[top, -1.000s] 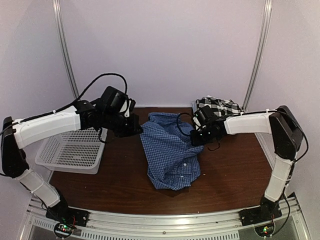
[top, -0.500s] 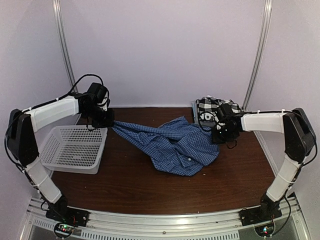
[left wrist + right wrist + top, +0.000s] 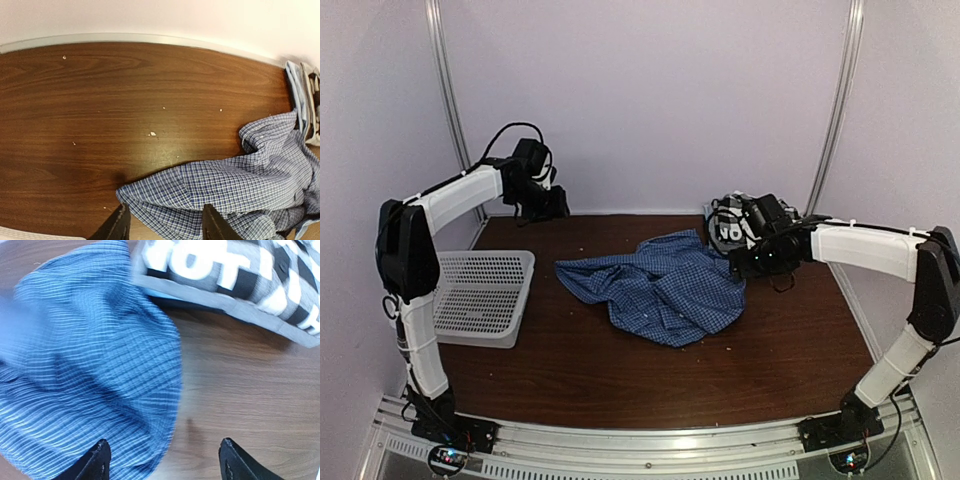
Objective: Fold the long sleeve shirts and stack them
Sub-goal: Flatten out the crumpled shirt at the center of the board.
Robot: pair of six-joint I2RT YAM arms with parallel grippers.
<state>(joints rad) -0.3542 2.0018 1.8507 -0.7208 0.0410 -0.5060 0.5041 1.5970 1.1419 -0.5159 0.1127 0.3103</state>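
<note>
The blue fine-checked shirt [image 3: 660, 290] lies crumpled and spread out on the middle of the brown table [image 3: 570, 370]. It also shows in both wrist views as blue cloth [image 3: 235, 185] [image 3: 85, 365]. The black-and-white checked shirt [image 3: 728, 222] with white lettering [image 3: 200, 260] lies folded at the back right. My left gripper [image 3: 555, 208] hangs open near the back wall, above and left of the shirt's left corner, its fingers [image 3: 120, 226] apart with nothing gripped. My right gripper [image 3: 738, 265] is open over the blue shirt's right edge, next to the checked shirt, fingers [image 3: 100, 462] wide apart.
A white mesh basket [image 3: 480, 295] stands at the table's left edge. The back wall's grey rail [image 3: 125, 37] runs close behind the left gripper. Small white crumbs [image 3: 152, 133] dot the wood.
Both grippers were shut on the blue shirt and pulled it apart sideways; both have now opened and let it go. The shirt has settled on the table. The left arm drew back toward the wall.
</note>
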